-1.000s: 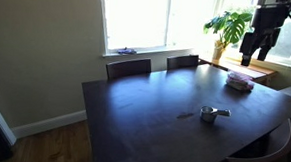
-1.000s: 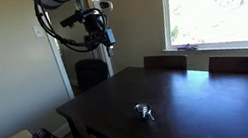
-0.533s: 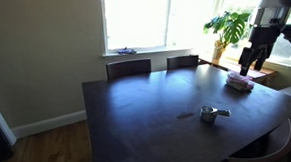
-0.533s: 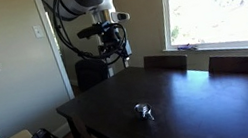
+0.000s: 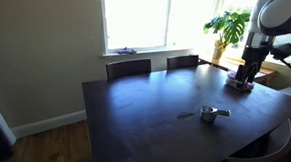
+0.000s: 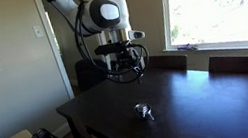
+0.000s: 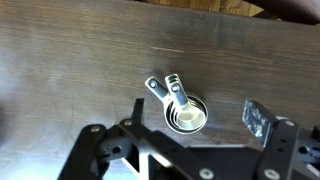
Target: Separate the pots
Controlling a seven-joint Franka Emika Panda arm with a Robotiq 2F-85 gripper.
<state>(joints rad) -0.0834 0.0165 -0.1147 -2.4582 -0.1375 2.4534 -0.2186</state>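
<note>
I am hovering my end effector (image 6: 125,74) with its jaws spread wide and empty above the pots (image 7: 185,108). They are sitting nested on the dark surface (image 7: 60,60) with their handles fanned apart, probably giving me one handle to grip separately.

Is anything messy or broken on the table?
Nothing is spilled or broken. The pots sit nested together on the table, and their handles splay apart instead of lining up.
</note>
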